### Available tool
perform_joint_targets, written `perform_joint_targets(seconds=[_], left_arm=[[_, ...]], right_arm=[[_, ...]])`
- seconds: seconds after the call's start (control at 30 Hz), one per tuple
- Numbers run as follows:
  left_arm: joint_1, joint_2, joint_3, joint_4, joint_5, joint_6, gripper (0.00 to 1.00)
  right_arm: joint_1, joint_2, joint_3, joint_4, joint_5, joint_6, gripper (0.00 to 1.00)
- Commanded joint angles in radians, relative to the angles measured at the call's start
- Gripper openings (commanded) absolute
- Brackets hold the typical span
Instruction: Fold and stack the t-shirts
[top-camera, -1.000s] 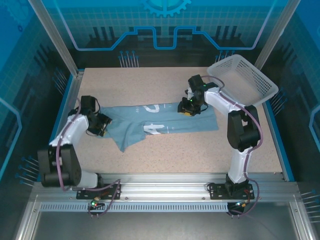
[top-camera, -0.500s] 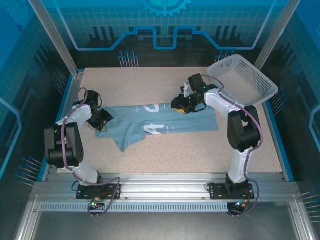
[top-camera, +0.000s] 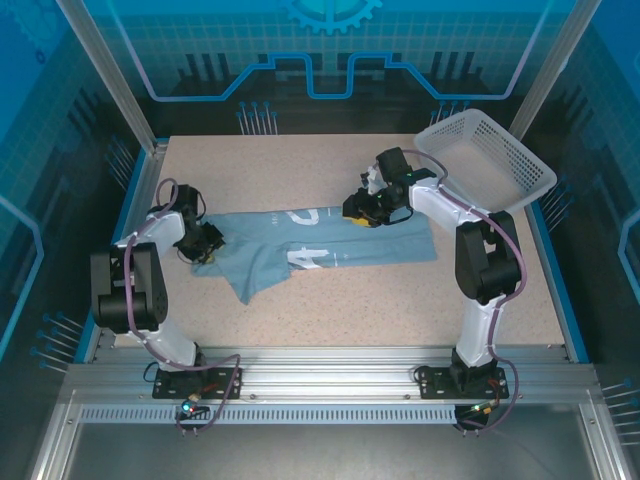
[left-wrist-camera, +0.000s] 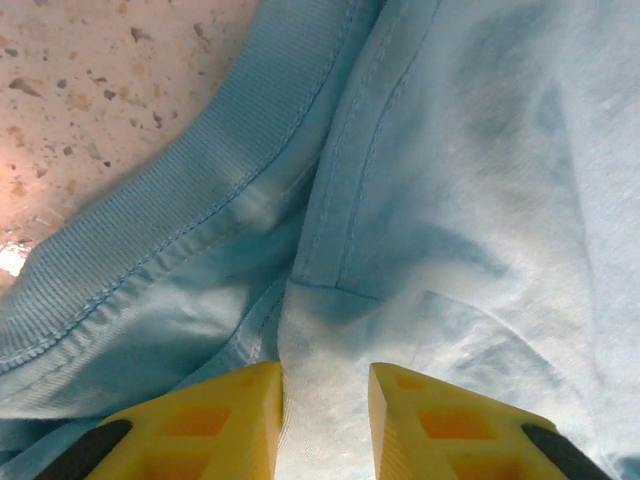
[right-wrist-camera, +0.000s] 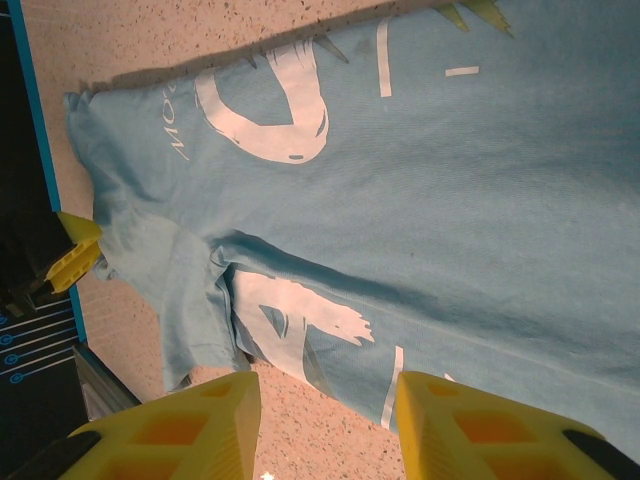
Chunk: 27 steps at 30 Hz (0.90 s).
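- Pinching at the left end of the t-shirt (top-camera: 340, 245), your left hand (left-wrist-camera: 325, 375) stands with its yellow fingers close together and a pale ridge of cloth in the narrow gap. Whether it really grips cannot be told.
- Your right hand (right-wrist-camera: 328, 385) hangs over the shirt's far edge, fingers apart, holding nothing.
- Spread across the middle of the desk (top-camera: 300, 170), the shirt lies partly doubled over, with one flap trailing toward the near side. The basket (top-camera: 490, 160) sits apart at the far right corner.
- To do this step well, take hold beside the ribbed band (left-wrist-camera: 170, 240), where the stitching should give a firmer bite than a single thin layer. Set your right hand on the matching edge before you lift, then carry both ends over low and level so the fold lands straight.
- Soft grey-blue knit, the shirt looks limp and creases easily. The ribbed band is thicker and double-stitched, and the white print (right-wrist-camera: 265, 105) looks smooth and flat. The speckled desk seems hard and matte, and the basket is white plastic lattice.
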Motion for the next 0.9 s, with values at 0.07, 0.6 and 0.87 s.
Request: perform_joint_targets(seconds=[0.07, 0.6, 0.87], left_arm=[[0.009, -0.018, -0.004, 0.003, 0.003, 0.022, 0.19], [0.009, -0.049, 0.111, -0.129, 0.051, -0.005, 0.00], [0.011, 0.082, 0.345, -0.281, 0.068, -0.009, 0.00]], right_arm=[[0.005, -0.028, 0.019, -0.013, -0.021, 0.008, 0.41], [0.005, -0.025, 0.012, -0.022, -0.015, 0.011, 0.41], [0.003, -0.040, -0.013, -0.021, -0.009, 0.008, 0.40]])
